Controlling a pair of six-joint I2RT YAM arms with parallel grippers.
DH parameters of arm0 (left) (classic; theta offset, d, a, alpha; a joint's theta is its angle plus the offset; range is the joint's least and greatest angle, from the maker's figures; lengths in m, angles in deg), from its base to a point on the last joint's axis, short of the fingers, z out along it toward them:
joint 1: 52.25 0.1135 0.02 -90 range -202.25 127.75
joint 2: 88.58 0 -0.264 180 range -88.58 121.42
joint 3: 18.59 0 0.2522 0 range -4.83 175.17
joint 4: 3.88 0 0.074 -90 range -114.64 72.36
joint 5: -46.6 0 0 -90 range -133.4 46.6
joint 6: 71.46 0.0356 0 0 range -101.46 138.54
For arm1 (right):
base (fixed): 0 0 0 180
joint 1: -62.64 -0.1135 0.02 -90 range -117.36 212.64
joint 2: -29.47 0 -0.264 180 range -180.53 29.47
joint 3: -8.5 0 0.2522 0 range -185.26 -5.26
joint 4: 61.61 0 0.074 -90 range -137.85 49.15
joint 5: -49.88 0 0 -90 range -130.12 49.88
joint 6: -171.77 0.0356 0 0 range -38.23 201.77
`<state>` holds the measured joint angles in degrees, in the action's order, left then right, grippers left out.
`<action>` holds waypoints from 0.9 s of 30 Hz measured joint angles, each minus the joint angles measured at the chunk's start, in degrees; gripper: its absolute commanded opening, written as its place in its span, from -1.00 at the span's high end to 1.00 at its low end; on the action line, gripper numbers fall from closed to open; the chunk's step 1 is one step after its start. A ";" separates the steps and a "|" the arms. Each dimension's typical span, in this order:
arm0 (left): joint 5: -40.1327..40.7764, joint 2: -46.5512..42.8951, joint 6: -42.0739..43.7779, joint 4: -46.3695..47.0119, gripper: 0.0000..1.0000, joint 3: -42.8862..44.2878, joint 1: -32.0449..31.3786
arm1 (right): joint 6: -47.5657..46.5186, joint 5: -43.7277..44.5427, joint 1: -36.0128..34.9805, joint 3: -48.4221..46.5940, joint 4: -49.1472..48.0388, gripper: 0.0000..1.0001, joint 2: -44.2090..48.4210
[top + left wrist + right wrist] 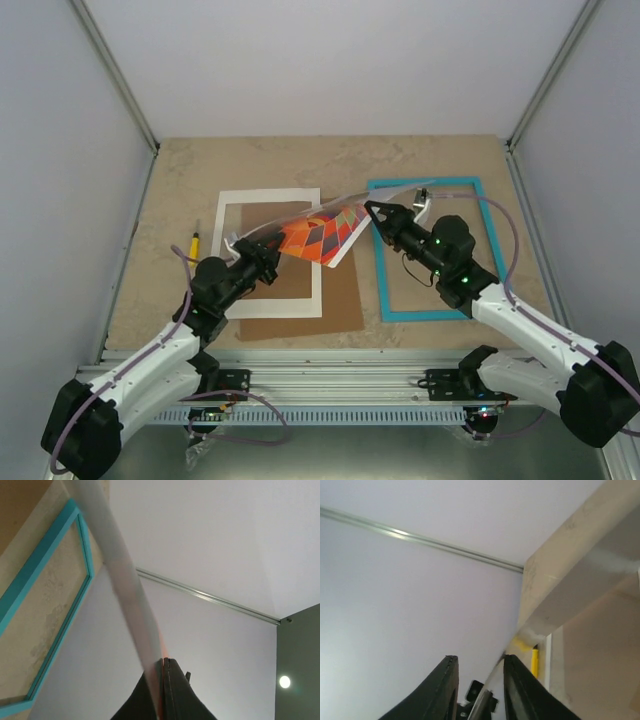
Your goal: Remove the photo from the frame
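Though aloft, one photo (322, 235); one frame (455, 182).

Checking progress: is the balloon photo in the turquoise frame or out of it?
Out: the orange hot-air balloon print is raised beside the thin turquoise rectangular frame, which lies empty.

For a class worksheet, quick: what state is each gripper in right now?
Left gripper: closed, pinching the photo by its edge.
Right gripper: open, fingers apart around the photo's other end.
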<state>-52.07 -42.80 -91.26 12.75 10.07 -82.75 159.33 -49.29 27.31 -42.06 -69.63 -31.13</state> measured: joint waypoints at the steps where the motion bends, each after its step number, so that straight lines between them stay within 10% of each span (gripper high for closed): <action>1: 0.20 -0.28 0.44 -0.46 1.00 0.31 0.00 | 0.09 0.07 0.00 0.07 0.52 0.27 0.57; 14: -1.42 5.73 19.85 -18.32 1.00 25.86 1.75 | -14.38 1.03 2.64 -4.59 20.87 -0.20 11.45; 27: -6.45 23.41 58.23 -56.33 1.00 64.15 2.56 | -51.54 -2.45 3.23 -19.04 37.24 -0.65 12.68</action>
<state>-58.52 -19.40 -33.03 -43.57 74.22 -80.19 107.79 -51.74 30.54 -61.09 -32.38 -18.45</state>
